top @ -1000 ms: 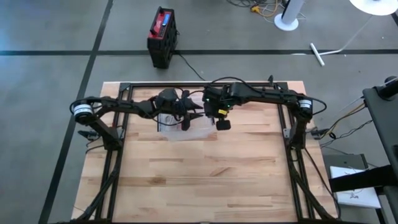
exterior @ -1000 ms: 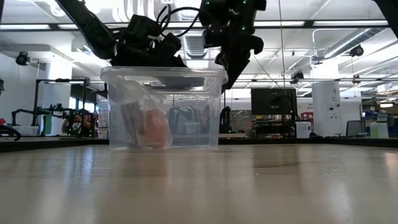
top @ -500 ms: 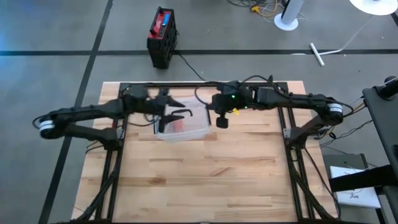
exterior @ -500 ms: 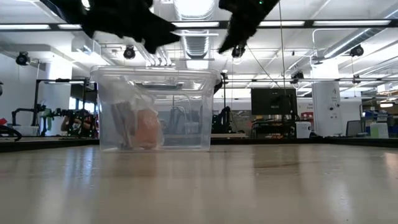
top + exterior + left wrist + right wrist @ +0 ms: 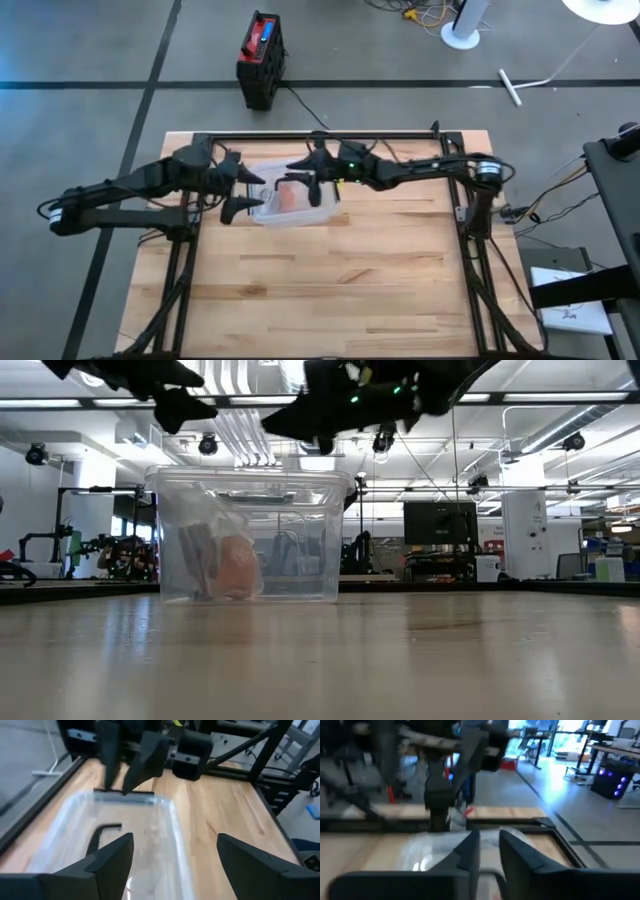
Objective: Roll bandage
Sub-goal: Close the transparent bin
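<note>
The orange roll (image 5: 238,567) in the tub (image 5: 330,540) shows only as a smear through cloudy plastic, and whether it is wound tight cannot be told. The dark thing beside it (image 5: 203,563) is too dim to name. Both grippers are cut off at the low view's top edge, fingertips still seen there.

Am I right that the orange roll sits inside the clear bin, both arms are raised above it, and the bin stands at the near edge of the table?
Not quite. The clear bin stands toward the far edge of the table, not the near one, as the high view shows. The rest holds: the orange roll sits inside it, and the left tool and right tool are above its rim.
</note>
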`<action>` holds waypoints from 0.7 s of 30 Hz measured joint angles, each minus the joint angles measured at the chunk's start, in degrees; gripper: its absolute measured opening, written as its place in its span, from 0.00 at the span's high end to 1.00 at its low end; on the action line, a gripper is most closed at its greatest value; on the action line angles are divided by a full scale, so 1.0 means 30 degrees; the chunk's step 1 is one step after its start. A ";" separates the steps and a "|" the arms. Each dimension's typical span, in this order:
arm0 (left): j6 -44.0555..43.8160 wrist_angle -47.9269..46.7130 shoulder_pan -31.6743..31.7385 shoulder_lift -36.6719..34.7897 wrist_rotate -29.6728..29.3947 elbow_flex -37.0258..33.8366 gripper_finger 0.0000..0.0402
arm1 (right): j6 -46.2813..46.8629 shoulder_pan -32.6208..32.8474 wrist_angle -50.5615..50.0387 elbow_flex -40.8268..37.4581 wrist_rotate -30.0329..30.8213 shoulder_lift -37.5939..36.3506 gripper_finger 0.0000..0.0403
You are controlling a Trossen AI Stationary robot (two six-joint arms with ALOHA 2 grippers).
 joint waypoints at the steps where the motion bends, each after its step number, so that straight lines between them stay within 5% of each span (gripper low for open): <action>1: -0.0320 -0.0340 -0.0022 -0.0205 -0.0008 0.0000 0.30 | 0.0603 0.0000 0.0938 0.0286 0.0043 0.0708 0.82; 5: -0.0711 -0.0943 -0.0374 -0.0993 0.0331 0.0000 0.27 | 0.2496 0.0144 0.3063 0.1384 0.0711 0.3146 0.69; 13: -0.1151 -0.0956 -0.1847 -0.2024 0.1198 -0.0303 0.28 | 0.3044 0.0620 0.0289 0.3103 0.1442 0.5101 0.54; 21: -0.3723 -0.1928 -0.2658 -0.2809 -0.0137 -0.1864 0.34 | -0.0427 0.1361 -0.8362 0.2518 0.1422 0.2271 0.54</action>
